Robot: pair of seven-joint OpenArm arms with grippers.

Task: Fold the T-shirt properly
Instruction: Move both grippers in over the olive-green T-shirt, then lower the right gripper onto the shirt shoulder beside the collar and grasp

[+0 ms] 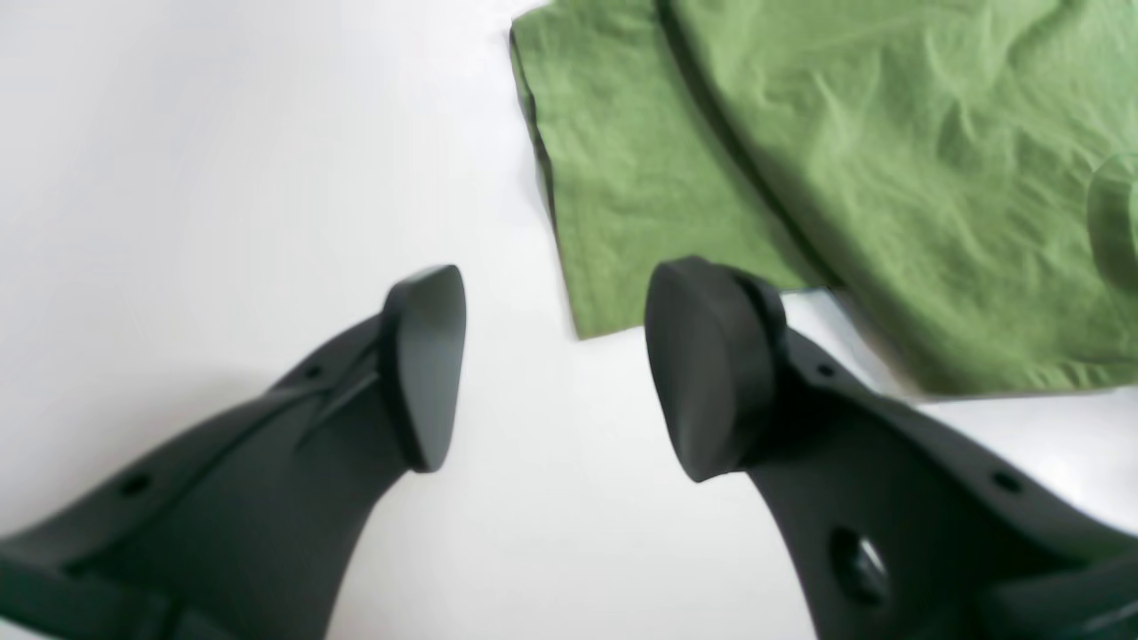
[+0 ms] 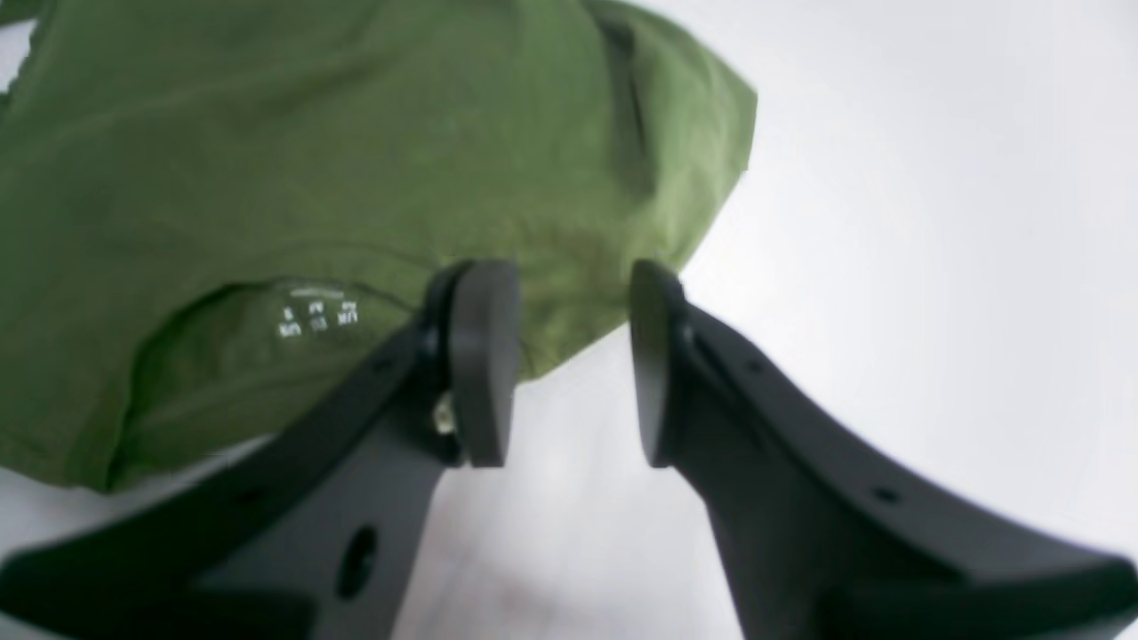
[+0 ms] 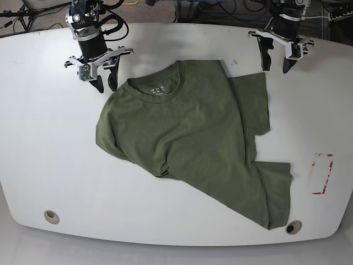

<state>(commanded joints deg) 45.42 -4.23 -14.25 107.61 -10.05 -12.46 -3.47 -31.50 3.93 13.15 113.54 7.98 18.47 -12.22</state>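
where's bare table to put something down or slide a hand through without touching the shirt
Widest bare patch: the table beyond the T-shirt on the base view's left, down to the front edge. A narrower strip lies between the shirt's hem and the red mark. It is crowded at the back, where the right tool and left tool hang open beside shoulder and sleeve.

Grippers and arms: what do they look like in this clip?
Both the left gripper and right gripper have matte black, curved fingers with small holes, ending in flat rounded pads. In the base view, both arms are black with silver-white brackets and black cables.
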